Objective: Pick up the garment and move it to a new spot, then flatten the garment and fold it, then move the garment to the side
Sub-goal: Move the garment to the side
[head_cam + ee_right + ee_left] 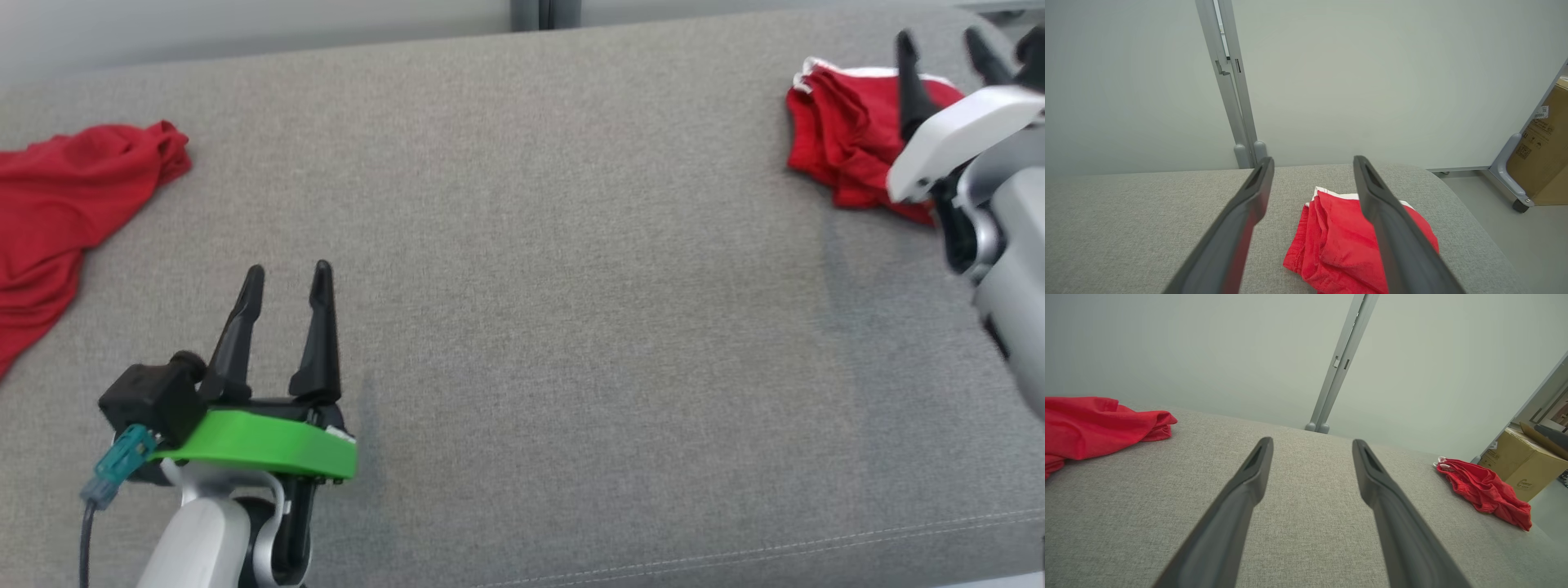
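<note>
The right tool [939, 37], fingers apart and empty, is hovering above the red garment [841, 139] at upper right, likely drawing away from it, while the left tool [290, 269], equally spread, is hanging lower left.

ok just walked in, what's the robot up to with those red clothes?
Nothing is held right now. The right gripper hangs open above a compact red garment with white trim at the right end of the grey cushion, not gripping it. The left gripper is open over bare cushion, holding nothing. A second red garment lies loose at the left end.
</note>
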`<state>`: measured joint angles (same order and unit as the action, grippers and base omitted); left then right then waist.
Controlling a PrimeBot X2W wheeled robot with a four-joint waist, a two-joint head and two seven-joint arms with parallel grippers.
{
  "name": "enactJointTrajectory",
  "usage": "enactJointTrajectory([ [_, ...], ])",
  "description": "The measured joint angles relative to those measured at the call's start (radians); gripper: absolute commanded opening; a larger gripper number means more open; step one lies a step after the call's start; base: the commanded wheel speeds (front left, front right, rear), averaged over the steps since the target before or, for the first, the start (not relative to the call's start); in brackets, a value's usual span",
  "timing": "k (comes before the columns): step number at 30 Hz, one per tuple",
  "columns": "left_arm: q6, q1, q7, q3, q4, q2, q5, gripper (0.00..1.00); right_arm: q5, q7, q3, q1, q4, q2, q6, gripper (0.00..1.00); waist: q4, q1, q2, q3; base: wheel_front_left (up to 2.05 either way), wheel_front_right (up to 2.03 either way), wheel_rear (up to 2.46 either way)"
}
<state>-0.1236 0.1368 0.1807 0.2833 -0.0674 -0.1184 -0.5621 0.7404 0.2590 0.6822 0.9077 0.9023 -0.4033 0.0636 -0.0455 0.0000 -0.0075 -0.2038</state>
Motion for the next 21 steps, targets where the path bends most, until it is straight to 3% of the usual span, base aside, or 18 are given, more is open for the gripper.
enactJointTrajectory([
  [3, 0.000, -0.019, 0.007, -0.024, 0.015, 0.001, -0.008, 1.00, 0.005, 0.000, -0.008, -0.037, -0.028, 0.030, 0.000, 1.00, -0.007, 0.0000, 0.0000, 0.024, 0.00, 0.00, 0.00],
  [8, 0.000, -0.069, 0.010, -0.051, 0.048, 0.002, -0.017, 1.00, -0.004, -0.002, -0.049, -0.107, -0.177, 0.093, 0.017, 1.00, -0.024, 0.0000, 0.0000, 0.075, 0.00, 0.00, 0.00],
  [21, 0.000, -0.145, 0.032, -0.100, 0.094, 0.004, 0.035, 1.00, -0.112, -0.002, -0.141, -0.407, -0.424, 0.176, 0.057, 1.00, -0.029, 0.0000, 0.0000, 0.150, 0.00, 0.00, 0.00],
])
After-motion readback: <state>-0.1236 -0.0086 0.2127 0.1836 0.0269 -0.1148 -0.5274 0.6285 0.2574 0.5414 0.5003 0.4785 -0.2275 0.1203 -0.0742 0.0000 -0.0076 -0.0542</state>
